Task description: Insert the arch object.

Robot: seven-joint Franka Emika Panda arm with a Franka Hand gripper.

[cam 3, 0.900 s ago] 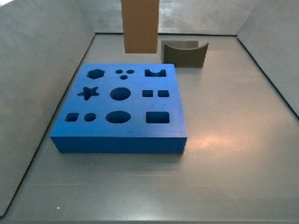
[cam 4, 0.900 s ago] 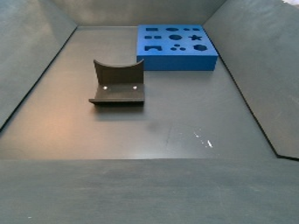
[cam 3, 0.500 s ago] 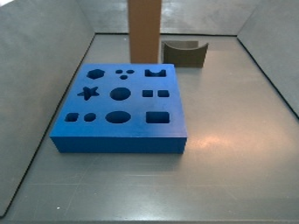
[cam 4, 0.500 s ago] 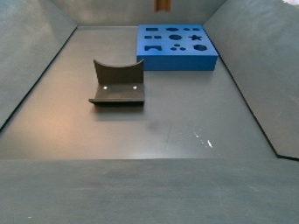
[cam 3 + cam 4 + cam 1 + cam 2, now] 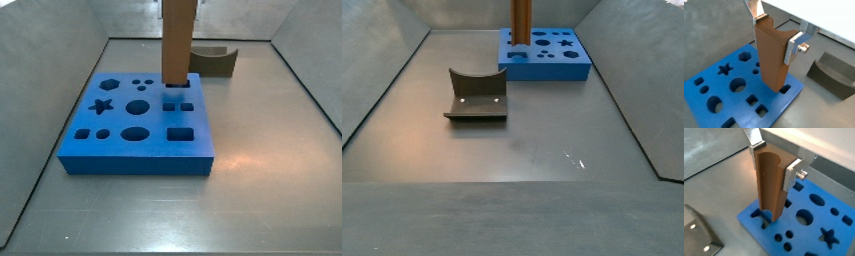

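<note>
Fingers (image 5: 794, 46) clamp arch object (image 5: 771, 60) near top; gripper (image 5: 776, 33) above blue board (image 5: 138, 150). Bar upright, lower end at arch-shaped hole, board's 1 o'clock corner. You risk edge catch, bar tilting, if misaligned.

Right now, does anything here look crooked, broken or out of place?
Nothing stands out. The gripper holds the orange-brown bar upright over the blue board, its lower end at a hole near the board's edge. The dark block sits apart on the floor.
</note>
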